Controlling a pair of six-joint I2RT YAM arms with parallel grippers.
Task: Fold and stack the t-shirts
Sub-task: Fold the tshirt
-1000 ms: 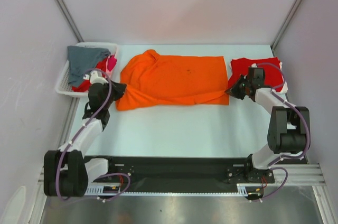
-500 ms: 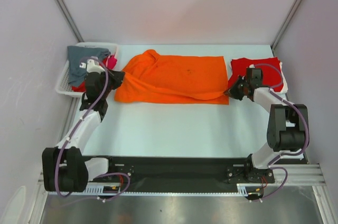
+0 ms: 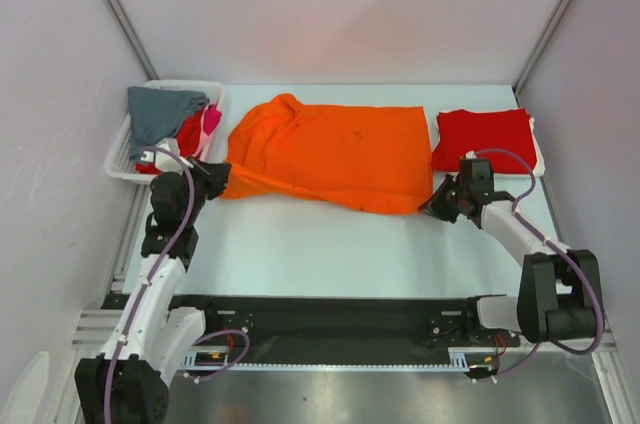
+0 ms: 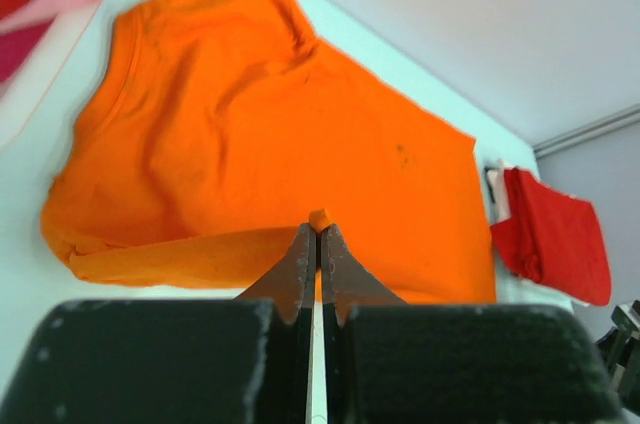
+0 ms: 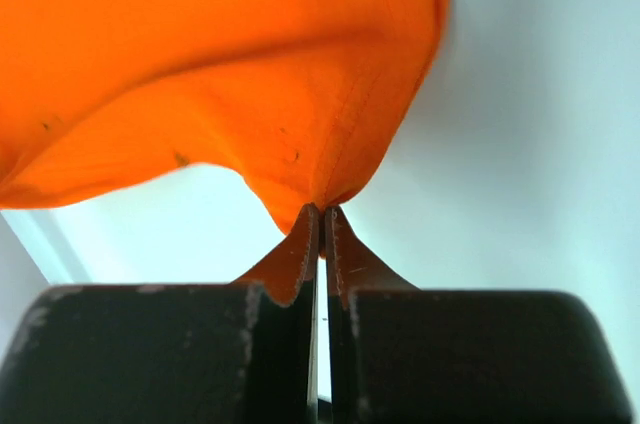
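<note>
The bright orange t-shirt lies spread across the middle of the table, its near edge pulled taut between both grippers. My left gripper is shut on its near left corner. My right gripper is shut on its near right corner, lifted a little off the table. A folded red t-shirt lies at the far right, also in the left wrist view. Grey, red and pink t-shirts are in the basket.
The white mesh basket stands at the far left edge of the table. Metal frame posts rise at the back left and back right. The black rail with the arm bases runs along the near edge.
The right gripper has pulled the orange t-shirt's near edge toward the near side of the table. The right gripper has moved off the red t-shirt's edge; the left gripper has moved up.
</note>
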